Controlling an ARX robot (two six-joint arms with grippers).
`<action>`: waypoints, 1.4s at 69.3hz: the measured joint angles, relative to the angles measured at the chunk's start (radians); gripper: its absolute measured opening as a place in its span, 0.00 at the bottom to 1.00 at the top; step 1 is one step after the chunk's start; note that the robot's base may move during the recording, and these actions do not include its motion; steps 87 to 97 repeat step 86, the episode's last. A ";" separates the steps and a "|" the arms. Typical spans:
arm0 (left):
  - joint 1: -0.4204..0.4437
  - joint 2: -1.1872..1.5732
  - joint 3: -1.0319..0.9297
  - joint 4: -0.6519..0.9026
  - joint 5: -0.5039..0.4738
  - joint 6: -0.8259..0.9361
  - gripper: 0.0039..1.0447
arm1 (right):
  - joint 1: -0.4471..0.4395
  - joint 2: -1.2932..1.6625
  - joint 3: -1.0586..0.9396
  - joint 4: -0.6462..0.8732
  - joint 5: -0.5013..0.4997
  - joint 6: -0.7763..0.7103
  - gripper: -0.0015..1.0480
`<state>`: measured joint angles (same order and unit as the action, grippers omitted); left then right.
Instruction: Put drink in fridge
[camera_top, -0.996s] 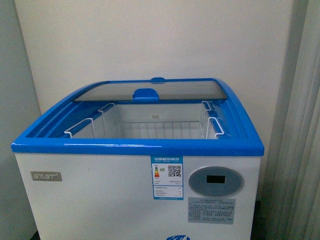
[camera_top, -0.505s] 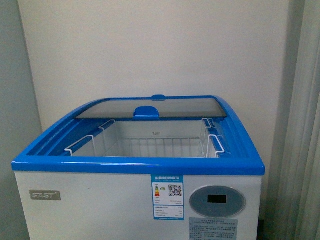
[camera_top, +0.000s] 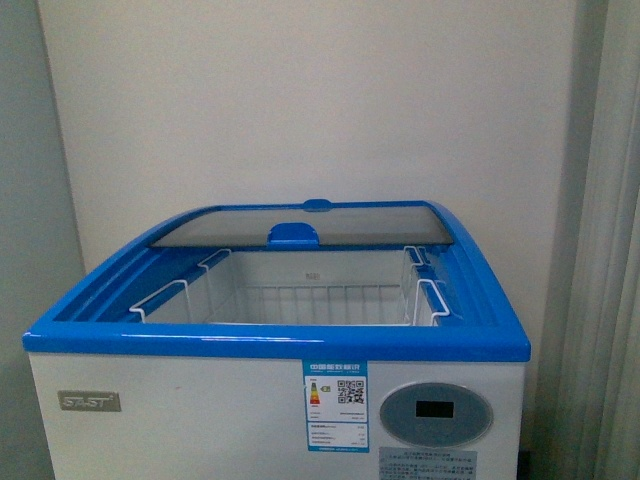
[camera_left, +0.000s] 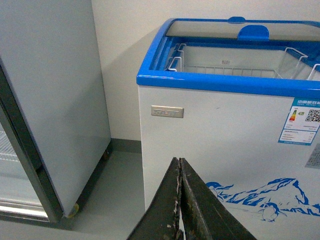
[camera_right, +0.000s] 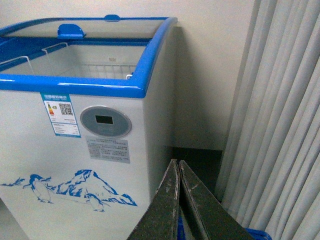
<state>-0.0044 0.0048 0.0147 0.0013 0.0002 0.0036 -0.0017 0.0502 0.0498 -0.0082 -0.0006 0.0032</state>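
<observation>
Left gripper (camera_left: 179, 200): dark fingers pressed together, nothing between them, held low in front of the fridge (camera_left: 215, 150) at its white front panel. Right gripper (camera_right: 178, 200): fingers likewise closed on nothing, low before the fridge's right front corner, with something blue just visible beneath it, too cropped to identify.

Fridge (camera_top: 200, 420): stands directly ahead against a pale wall (camera_top: 300, 100). The glass lid (camera_top: 300, 226) is slid to the rear, its blue handle (camera_top: 293, 235) at the lid's front edge; the front portion of the top is open. A white wire basket (camera_top: 300, 300) hangs inside the opening. No contents show in it. No drink is visible in any view.

Blue rim (camera_top: 275, 343) runs unbroken around the opening. An energy label (camera_top: 335, 406) and oval grey display (camera_top: 437, 413) sit on the front.

Surroundings: a tall grey cabinet (camera_left: 50, 100) stands near the fridge's left side with a strip of floor (camera_left: 115, 185) between. Curtains (camera_right: 280, 115) hang near the right side.
</observation>
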 joint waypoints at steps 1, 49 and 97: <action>0.000 0.000 0.000 0.000 0.000 0.000 0.02 | 0.000 -0.002 -0.002 0.000 0.000 0.000 0.03; 0.000 0.000 0.000 0.000 0.000 -0.001 0.72 | 0.000 -0.044 -0.034 0.006 -0.001 -0.001 0.73; 0.000 0.000 0.000 0.000 0.000 -0.001 0.92 | 0.000 -0.044 -0.034 0.006 -0.001 0.000 0.93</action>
